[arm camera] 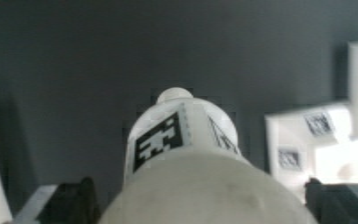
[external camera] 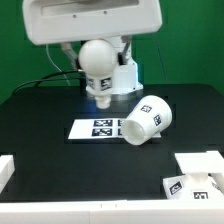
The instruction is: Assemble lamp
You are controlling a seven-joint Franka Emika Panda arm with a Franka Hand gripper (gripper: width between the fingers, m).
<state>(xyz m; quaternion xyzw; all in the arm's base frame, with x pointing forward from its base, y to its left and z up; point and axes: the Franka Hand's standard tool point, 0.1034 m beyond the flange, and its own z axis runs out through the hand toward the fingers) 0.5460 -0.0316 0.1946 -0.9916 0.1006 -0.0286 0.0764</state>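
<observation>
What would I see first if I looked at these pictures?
The round white bulb hangs in the gripper, neck down, above the black table. Lower down, toward the exterior view's right, the big shade lies tipped on its side at the marker board's end. The low base sits at the exterior view's lower right.

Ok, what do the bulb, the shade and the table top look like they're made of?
The bulb, held in the hand, looks like matte white plastic: opaque, evenly white, no glassy glare. The shade, lying on its side, looks like the same rigid white plastic, with printed black-and-white tags. The table top is dark and matte, perhaps cloth or board; I cannot tell which.
</observation>
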